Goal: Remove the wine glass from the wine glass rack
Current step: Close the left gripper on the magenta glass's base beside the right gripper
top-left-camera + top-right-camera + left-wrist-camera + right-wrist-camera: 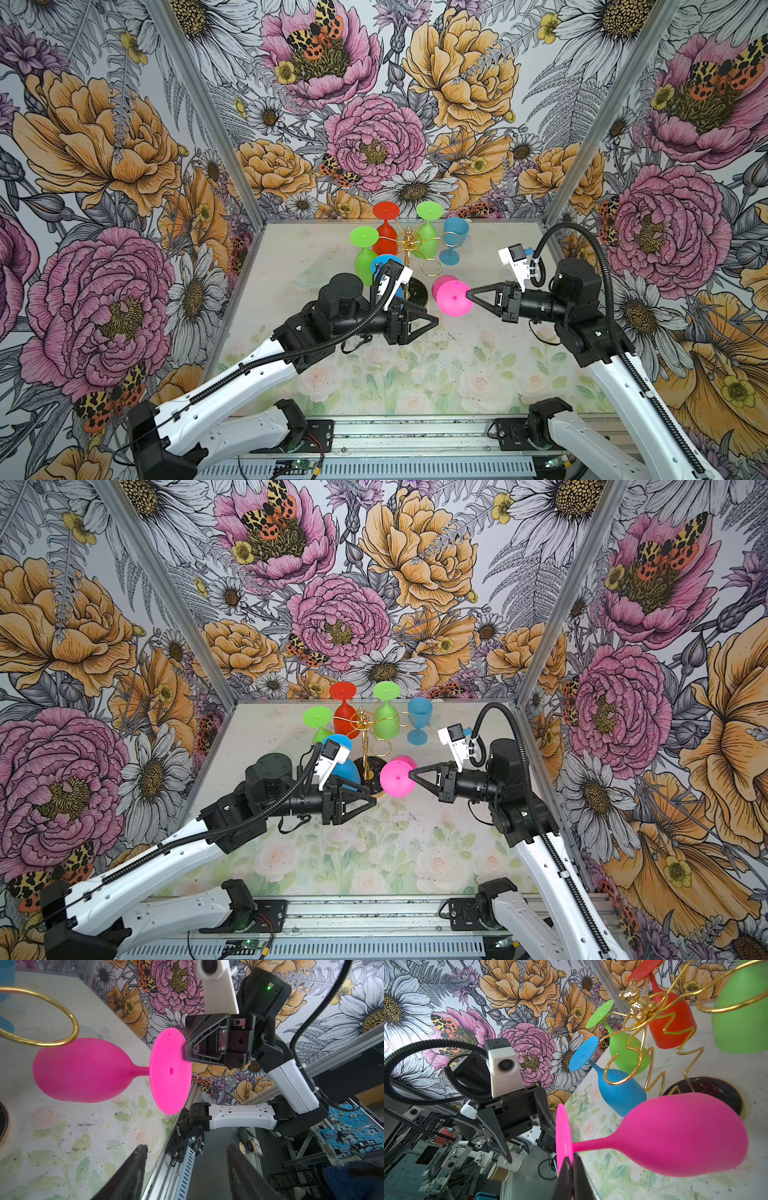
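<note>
A pink wine glass [453,297] [397,778] hangs on its side above the table, just right of the wine glass rack's black base [708,1086]. My right gripper [468,296] [572,1162] is shut on the rim of its round foot [170,1072]. The bowl [675,1134] points toward the gold wire rack [409,249] [365,729], close to one loop [74,1026]; whether they touch is unclear. My left gripper [434,322] [187,1148] stands open and empty, a short way from the foot on its left.
On the rack hang a red glass [385,232], two green glasses [363,237] [428,232] and a blue one [618,1088]. Another blue glass [454,239] stands upright on the table at the back right. Flowered walls close in the sides and back.
</note>
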